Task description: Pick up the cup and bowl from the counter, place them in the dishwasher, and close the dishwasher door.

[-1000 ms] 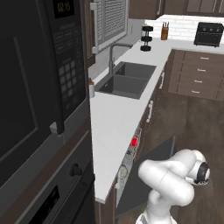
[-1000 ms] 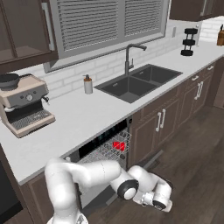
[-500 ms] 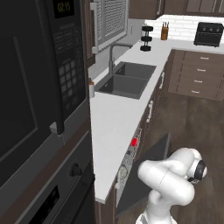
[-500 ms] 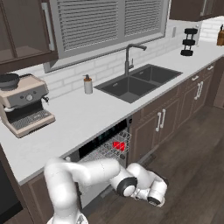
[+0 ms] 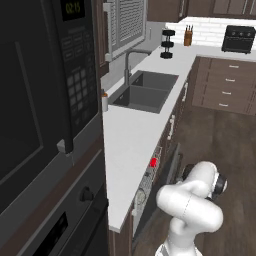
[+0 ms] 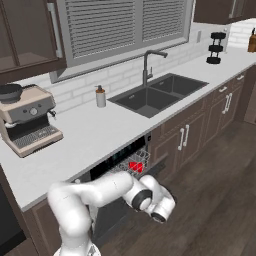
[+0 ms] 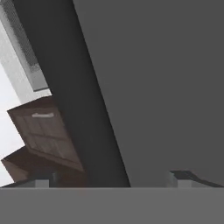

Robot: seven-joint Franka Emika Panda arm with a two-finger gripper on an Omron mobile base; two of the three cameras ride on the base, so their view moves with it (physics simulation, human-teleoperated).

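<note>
the floor (image 6: 220, 200) was dark wood planks, the wall (image 6: 75, 95) had white tiles, and a window with grey blinds (image 6: 120, 25) stood above.

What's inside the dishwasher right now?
In the dishwasher, the red cup sits in the white rack. The bowl can't be made out; the arm and the half-raised door cover the rest.

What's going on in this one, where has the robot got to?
The cup already sits in the dishwasher rack, and the dishwasher door stands partly raised, not yet shut. The arm reaches low in front of it, its gripper open and empty, right up against the door's flat face. It looks like the door-closing step. The counter holds a coffee machine and a bottle.
</note>
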